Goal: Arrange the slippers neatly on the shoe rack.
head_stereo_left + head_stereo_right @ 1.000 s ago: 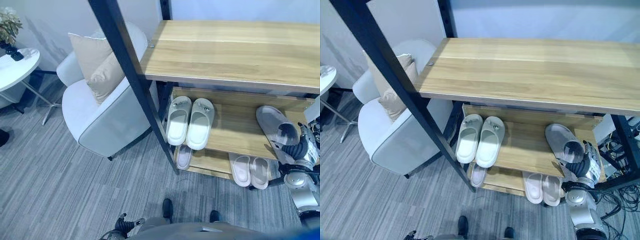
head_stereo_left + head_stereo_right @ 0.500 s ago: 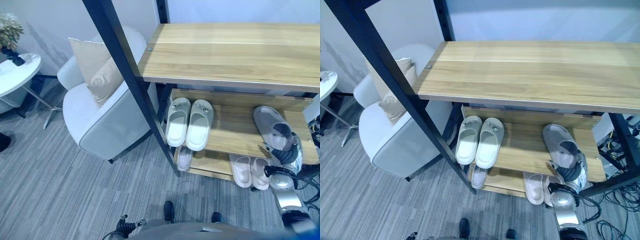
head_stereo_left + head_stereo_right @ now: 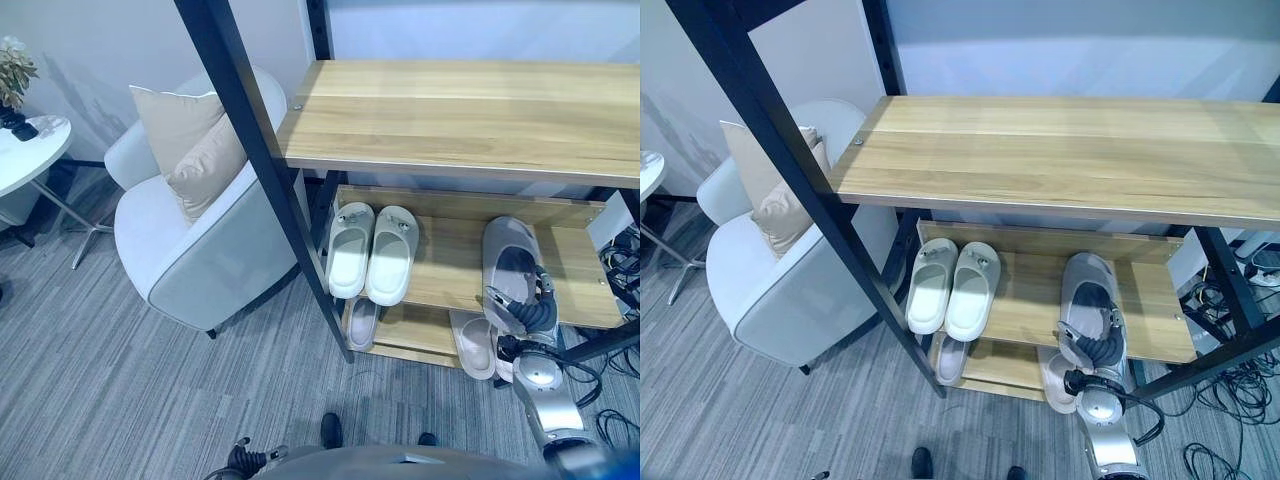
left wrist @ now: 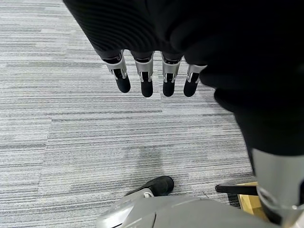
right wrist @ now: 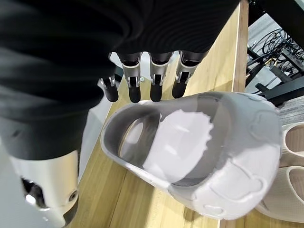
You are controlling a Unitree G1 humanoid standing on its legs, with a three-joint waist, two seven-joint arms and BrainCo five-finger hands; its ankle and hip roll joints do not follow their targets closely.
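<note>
Left eye view: right hand (image 3: 524, 312) at the near end of a grey slipper (image 3: 505, 265) lying on the middle shelf of the shoe rack (image 3: 470, 110); whether the fingers grip it I cannot tell here. One grey slipper, one pale green pair (image 3: 371, 251) well to the hand's left on the same shelf, three pale slippers on the lower shelf (image 3: 478, 342), one armchair (image 3: 195, 250) with two cushions (image 3: 195, 150). Right eye view: same layout. Left wrist view: left hand (image 4: 152, 71) over carpet (image 4: 71, 133), fingers hanging relaxed, holding nothing. Right wrist view: fingers (image 5: 156, 83) extended just beyond the grey slipper's open rim, thumb side hidden, grip cannot be told; slipper is thick, rounded, matte grey, with a pale insole.
</note>
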